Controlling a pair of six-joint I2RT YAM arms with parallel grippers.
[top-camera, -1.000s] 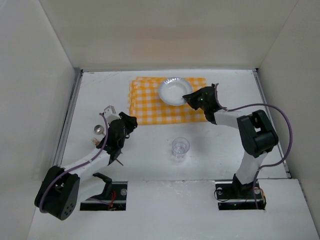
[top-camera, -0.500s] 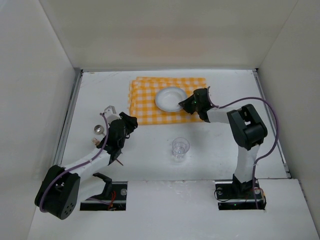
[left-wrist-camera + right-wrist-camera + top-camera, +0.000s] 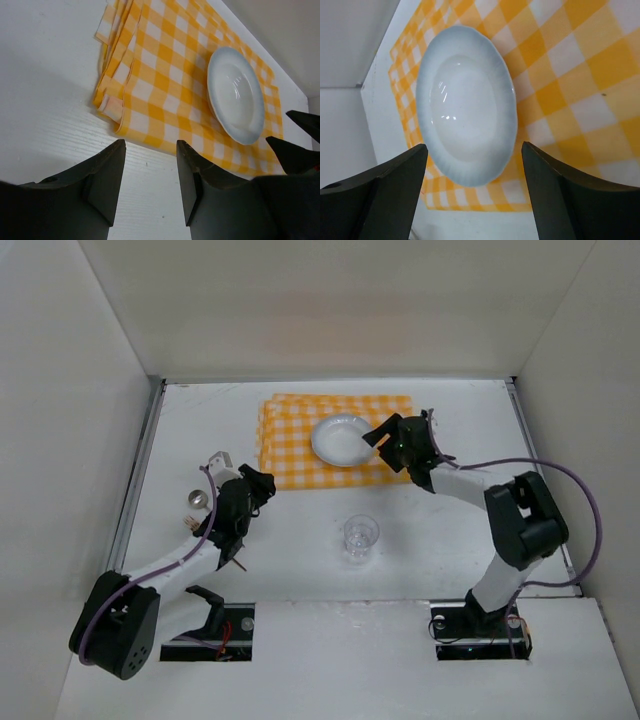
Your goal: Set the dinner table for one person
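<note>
Hovering wide and empty, the right tool sits beside the plate, which lies on the cloth, probably as the diner's place. The left tool, narrowly parted, holds nothing. The tabletop fills the frame's middle.

Right tool gapes wide; left tool seemingly half-parted.

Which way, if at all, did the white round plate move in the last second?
Yes. The white round plate moved toward the arm bases, from the far edge of the orange-and-white checked cloth mat to nearer its middle.
</note>
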